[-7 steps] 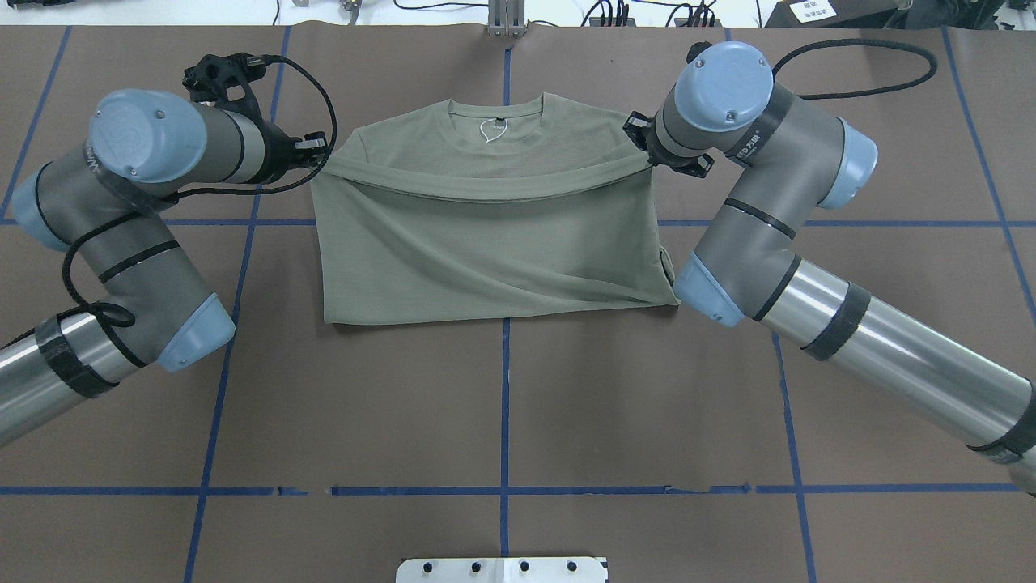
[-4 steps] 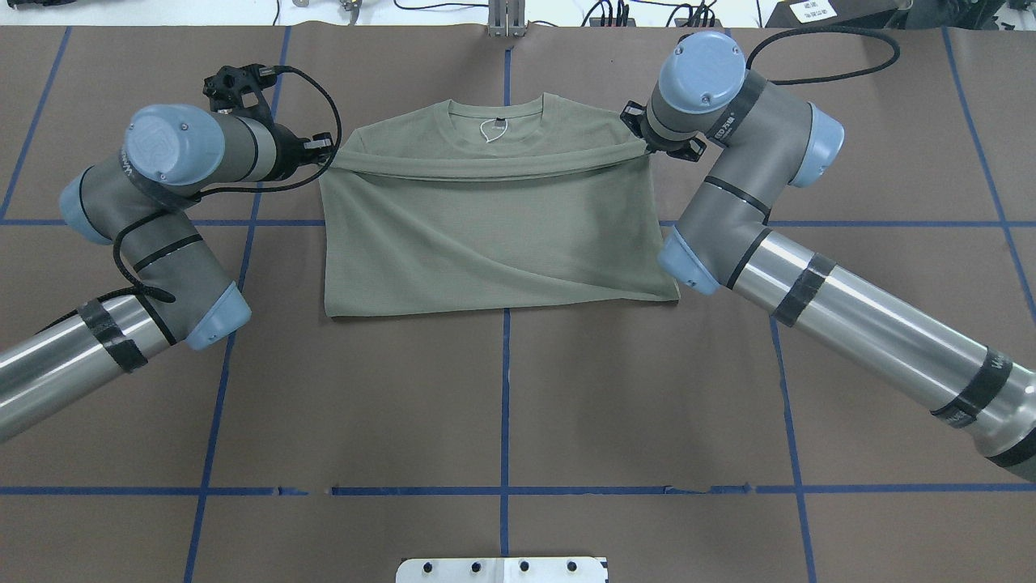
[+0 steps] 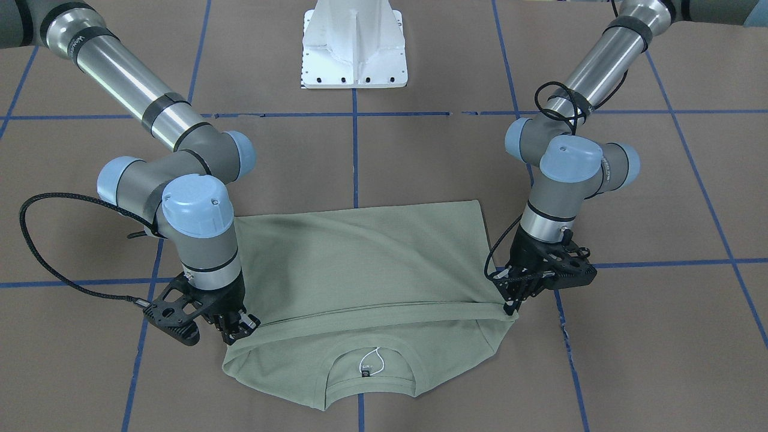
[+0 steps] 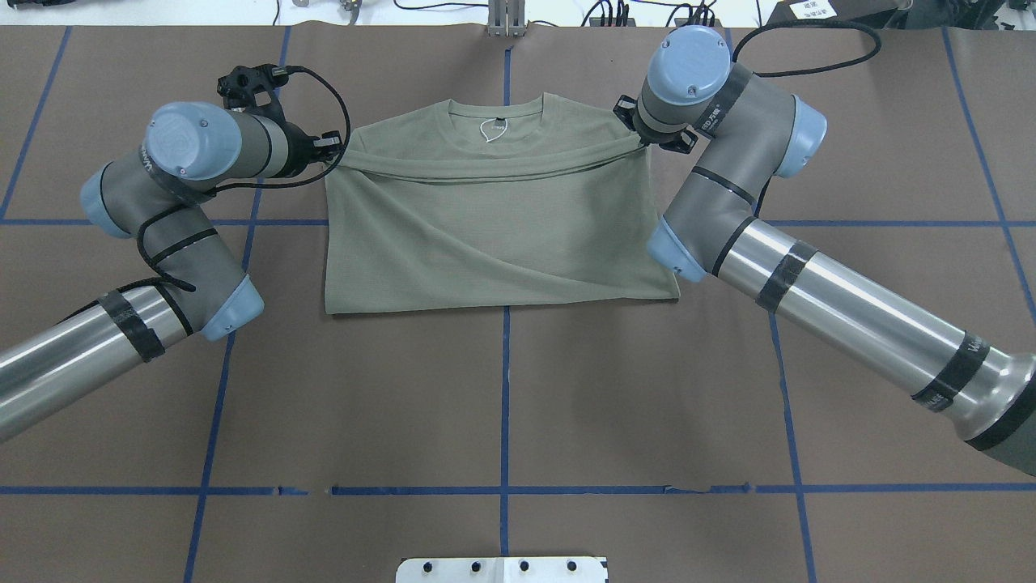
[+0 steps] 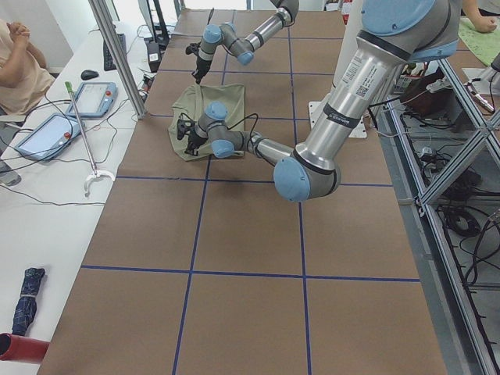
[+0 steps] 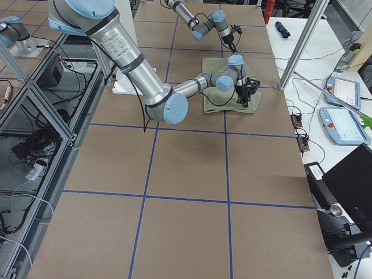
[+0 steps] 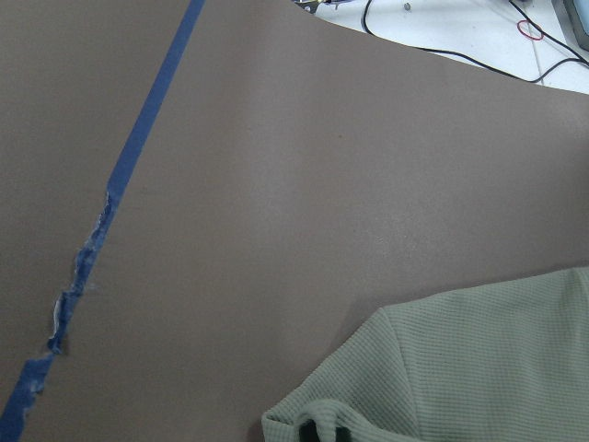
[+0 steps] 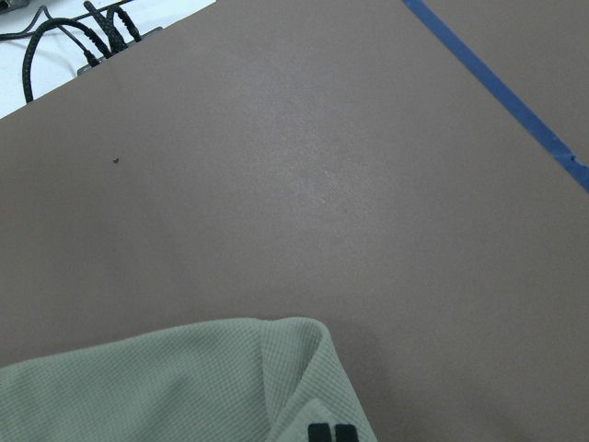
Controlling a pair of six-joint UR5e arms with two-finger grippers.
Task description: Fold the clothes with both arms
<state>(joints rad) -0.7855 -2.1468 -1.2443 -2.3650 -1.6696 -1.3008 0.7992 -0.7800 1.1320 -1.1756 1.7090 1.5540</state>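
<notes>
The pale sage-green shirt lies flat on the brown table, collar toward the far edge, its lower part doubled up over the chest. My left gripper is shut on the left end of the raised fold edge. My right gripper is shut on the right end. The front-facing view shows the same pinch from the other side: left gripper, right gripper, and the shirt stretched taut between them just short of the neck label. Each wrist view shows only a corner of the shirt.
The white pedestal base stands at the near table edge. Blue tape lines cross the brown surface. Cables run along the far edge. A seated person and pendants are beyond the far side.
Both grippers have moved toward the table's far edge with the held fold edge, carrying it further up over the chest toward the collar. Both stay shut.
</notes>
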